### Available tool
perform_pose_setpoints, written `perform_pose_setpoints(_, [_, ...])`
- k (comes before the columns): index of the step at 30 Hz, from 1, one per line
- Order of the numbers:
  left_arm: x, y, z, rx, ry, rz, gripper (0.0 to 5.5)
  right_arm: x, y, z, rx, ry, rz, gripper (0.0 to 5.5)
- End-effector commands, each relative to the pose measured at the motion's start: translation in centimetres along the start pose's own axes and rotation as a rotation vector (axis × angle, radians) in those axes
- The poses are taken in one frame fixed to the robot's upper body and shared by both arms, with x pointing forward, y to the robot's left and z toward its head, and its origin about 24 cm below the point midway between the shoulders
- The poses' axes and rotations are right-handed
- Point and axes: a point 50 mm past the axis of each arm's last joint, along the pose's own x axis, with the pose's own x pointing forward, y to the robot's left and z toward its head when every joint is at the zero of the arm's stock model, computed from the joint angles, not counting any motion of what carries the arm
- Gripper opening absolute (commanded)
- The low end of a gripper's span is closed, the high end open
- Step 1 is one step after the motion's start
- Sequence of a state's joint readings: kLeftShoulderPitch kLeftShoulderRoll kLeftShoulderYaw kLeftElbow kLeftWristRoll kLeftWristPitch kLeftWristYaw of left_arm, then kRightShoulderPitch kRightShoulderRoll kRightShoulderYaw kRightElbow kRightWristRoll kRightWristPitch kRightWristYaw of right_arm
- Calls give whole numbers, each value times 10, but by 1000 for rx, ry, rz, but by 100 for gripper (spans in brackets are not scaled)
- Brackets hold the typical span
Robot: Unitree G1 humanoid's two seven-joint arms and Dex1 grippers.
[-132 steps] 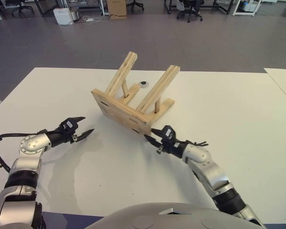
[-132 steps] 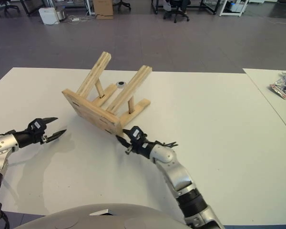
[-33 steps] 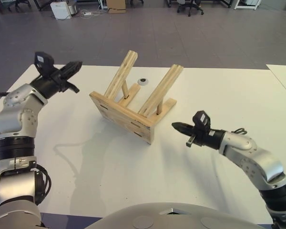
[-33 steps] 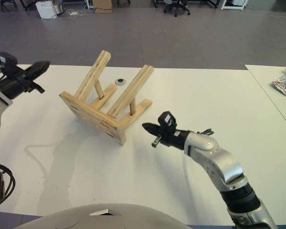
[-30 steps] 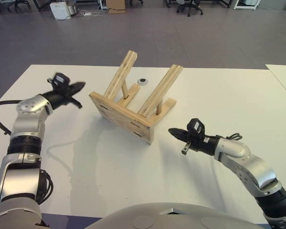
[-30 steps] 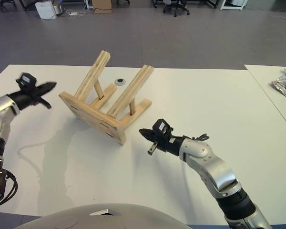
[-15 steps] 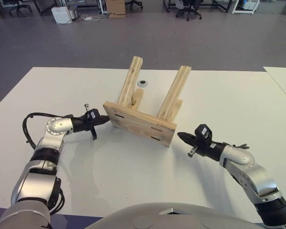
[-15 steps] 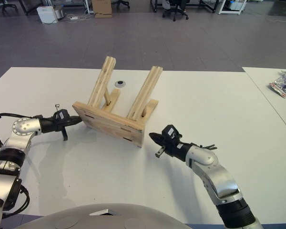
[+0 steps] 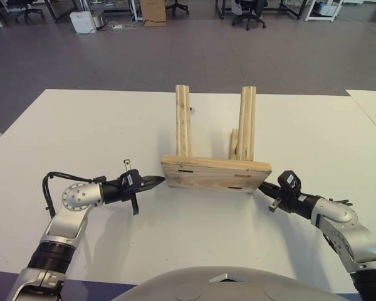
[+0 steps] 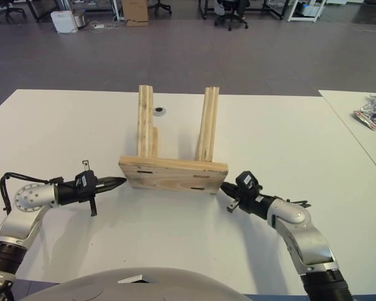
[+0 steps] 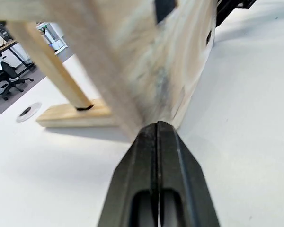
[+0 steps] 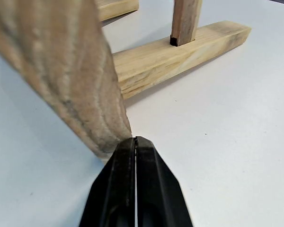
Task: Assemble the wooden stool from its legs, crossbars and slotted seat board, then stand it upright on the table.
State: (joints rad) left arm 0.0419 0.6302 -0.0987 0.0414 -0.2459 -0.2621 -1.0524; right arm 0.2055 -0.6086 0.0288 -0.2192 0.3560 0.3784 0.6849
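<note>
Left eye view: my arms lie low, angled inward, left gripper point(image 9: 155, 182) and right gripper point(image 9: 266, 189) both pinched closed at opposite ends of the seat board point(image 9: 216, 175). The stool point(image 9: 245, 128) lies sideways on the white table point(image 9: 81, 125); grey floor point(image 9: 238, 50) behind.

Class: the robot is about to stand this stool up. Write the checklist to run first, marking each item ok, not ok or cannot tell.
1. Legs joined to seat board: ok.
2. Stool upright on table: not ok, lies on its side.
3. Left gripper shut, tip at board's left end: ok.
4. Right gripper shut, tip at board's right end: ok.
5. Tips pressing firmly: cannot tell.
</note>
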Motion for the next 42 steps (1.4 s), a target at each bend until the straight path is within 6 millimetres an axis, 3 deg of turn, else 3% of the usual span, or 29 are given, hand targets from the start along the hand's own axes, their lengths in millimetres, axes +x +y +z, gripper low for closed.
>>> perform_pose_setpoints(1, [6,-7,4,-23,-35,-20,0,12,-2,9,-23,-24,-11,1])
perform_pose_setpoints(3, [1,-7,1,-30,-17,-31,0,11,-12,8,-12,-18,-62,1])
perform_pose_setpoints(6, [-28,3,-20,-53,113,-16,0,6,-18,1,-5,6,-95,1])
perform_pose_setpoints(8, [-51,18,-33,-48,218,26,0,5,-15,-2,0,13,-86,1])
perform_pose_setpoints(10, [-57,38,-37,-7,266,111,0,3,-9,-6,8,36,-64,1])
perform_pose_setpoints(13, [-39,49,-33,49,232,141,0,-3,1,-13,48,50,-60,1])
perform_pose_setpoints(19, [13,34,-22,55,94,44,0,2,13,-12,55,34,-41,1])
perform_pose_setpoints(28, [19,13,-14,21,25,38,0,21,9,7,-1,-27,-36,1])
perform_pose_setpoints(31, [9,13,-17,7,46,83,0,21,9,8,-6,-19,-19,1])
perform_pose_setpoints(37, [-35,21,-38,-23,165,267,0,10,17,2,46,34,100,1])
perform_pose_setpoints(42, [-60,5,-43,-64,189,316,0,6,19,-2,74,25,144,96])
